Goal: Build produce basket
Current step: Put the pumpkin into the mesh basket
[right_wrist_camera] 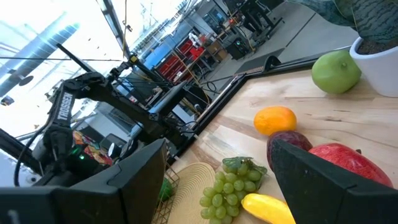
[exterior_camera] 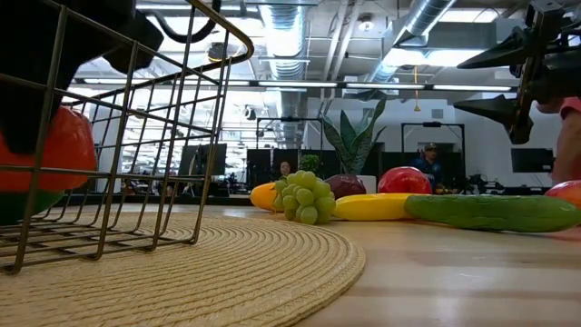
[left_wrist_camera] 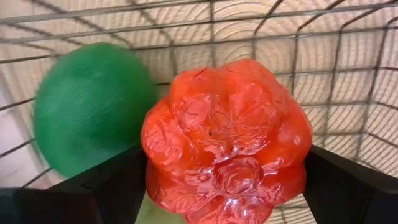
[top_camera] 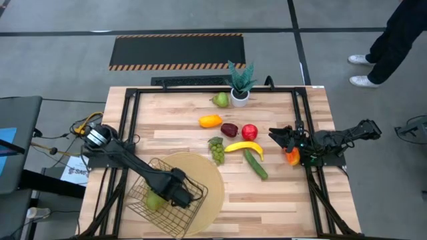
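The golden wire basket (top_camera: 141,207) stands on the round tan mat (top_camera: 213,187) near the table's near-left corner. My left gripper (top_camera: 179,193) reaches down into it and is shut on a glossy red lobed fruit (left_wrist_camera: 227,137). A green round fruit (left_wrist_camera: 90,115) lies beside it in the basket. The other produce lies on the table: pear (top_camera: 220,100), orange-yellow fruit (top_camera: 210,121), dark red fruit (top_camera: 229,129), apple (top_camera: 249,131), grapes (top_camera: 217,150), banana (top_camera: 243,147), cucumber (top_camera: 255,163). My right gripper (top_camera: 275,135) hovers open to the right of the apple. My left gripper pinches the red lobed fruit between its two fingers (left_wrist_camera: 118,183), one on each flank (left_wrist_camera: 152,168). It comes from above, inside the basket. In the low view the fruit (exterior_camera: 54,150) sits above the basket floor, with the green fruit (exterior_camera: 18,204) under it. I cannot tell whether the two touch.
A spiky plant in a white pot (top_camera: 240,90) stands at the far edge beside the pear. An orange-red fruit (top_camera: 292,157) lies under the right arm. Black frame rails (top_camera: 303,120) run along the table's sides. A person's legs (top_camera: 393,40) show beyond the far right corner.
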Controlling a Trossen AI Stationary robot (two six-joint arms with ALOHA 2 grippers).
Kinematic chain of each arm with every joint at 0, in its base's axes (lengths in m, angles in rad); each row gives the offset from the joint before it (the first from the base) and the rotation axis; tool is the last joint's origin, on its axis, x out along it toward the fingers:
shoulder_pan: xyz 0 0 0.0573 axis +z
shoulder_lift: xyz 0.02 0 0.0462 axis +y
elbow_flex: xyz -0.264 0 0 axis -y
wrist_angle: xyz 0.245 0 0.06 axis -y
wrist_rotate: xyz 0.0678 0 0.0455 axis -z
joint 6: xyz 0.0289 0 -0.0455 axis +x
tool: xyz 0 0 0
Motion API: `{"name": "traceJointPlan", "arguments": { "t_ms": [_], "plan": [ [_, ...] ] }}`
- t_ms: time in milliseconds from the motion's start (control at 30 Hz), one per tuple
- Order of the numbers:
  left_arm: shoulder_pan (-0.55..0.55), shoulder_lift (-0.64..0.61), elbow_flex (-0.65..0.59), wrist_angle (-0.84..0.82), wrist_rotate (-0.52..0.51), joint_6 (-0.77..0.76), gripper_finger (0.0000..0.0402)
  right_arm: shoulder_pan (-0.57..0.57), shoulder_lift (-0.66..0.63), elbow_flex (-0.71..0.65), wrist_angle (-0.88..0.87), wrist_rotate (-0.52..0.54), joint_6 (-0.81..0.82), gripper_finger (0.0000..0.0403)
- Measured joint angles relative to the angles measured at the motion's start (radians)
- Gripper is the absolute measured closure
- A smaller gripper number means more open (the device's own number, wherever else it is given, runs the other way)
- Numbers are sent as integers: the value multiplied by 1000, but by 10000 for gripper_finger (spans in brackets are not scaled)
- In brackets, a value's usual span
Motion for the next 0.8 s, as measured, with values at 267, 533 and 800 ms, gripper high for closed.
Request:
{"name": "traceJointPlan", "arguments": {
  "t_ms": [267,533,800],
  "plan": [
    [26,15,-38,48,6,16,57,0,0,0,0,0,0,92],
    [55,17,-39,39,-2,15,26,0,0,0,1,0,0,92],
    [55,17,24,-4,-8,36,3,0,0,0,1,0,0,92]
  ]
}}
